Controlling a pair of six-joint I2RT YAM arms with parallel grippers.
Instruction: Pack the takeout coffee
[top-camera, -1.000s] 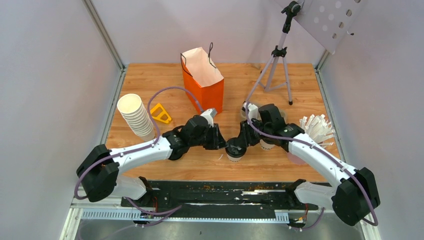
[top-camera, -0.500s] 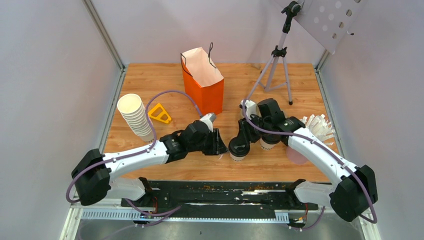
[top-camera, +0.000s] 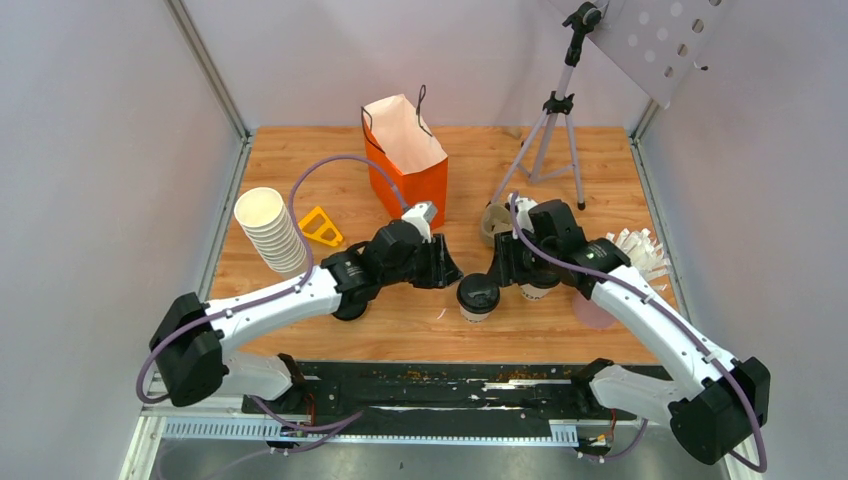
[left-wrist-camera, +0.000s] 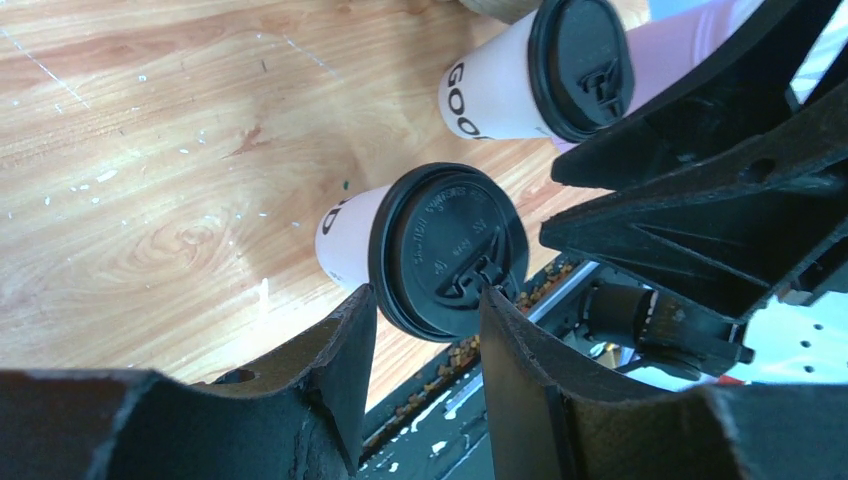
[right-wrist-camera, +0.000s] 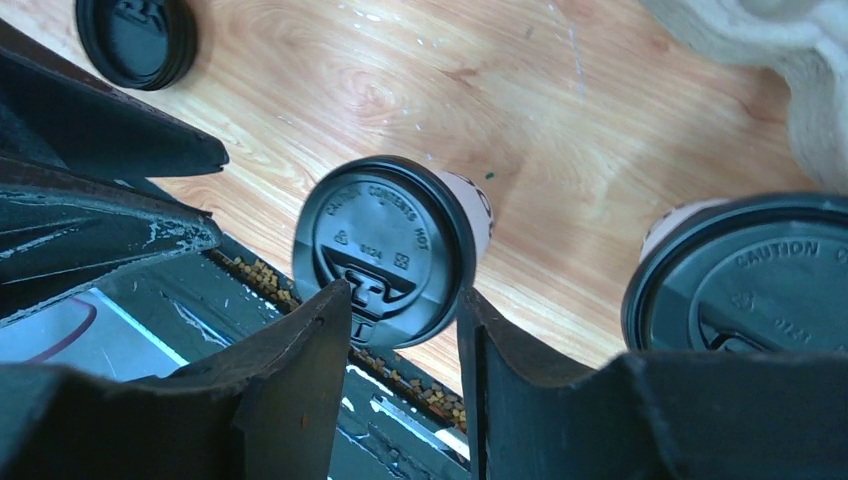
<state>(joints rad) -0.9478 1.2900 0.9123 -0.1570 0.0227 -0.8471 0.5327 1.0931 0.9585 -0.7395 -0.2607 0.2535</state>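
front cup (top-camera: 477, 297): capped, upright on the counter (top-camera: 400, 328) — between both claws, touching neither
left claw (left-wrist-camera: 428, 300): part open, empty
right claw (right-wrist-camera: 402, 295): part open, empty
second cup (left-wrist-camera: 535, 75): capped, just beyond, under the right arm
orange bag (top-camera: 405, 165): far side, mouth open
grasp tip: one claw only — pinch the paper wall below the lid, keep it upright

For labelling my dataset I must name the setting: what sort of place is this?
Probably a robot test cell in a lab: plain grey walls enclose a wooden table, a tripod stands on it, and two robot arms are bolted at its near edge.
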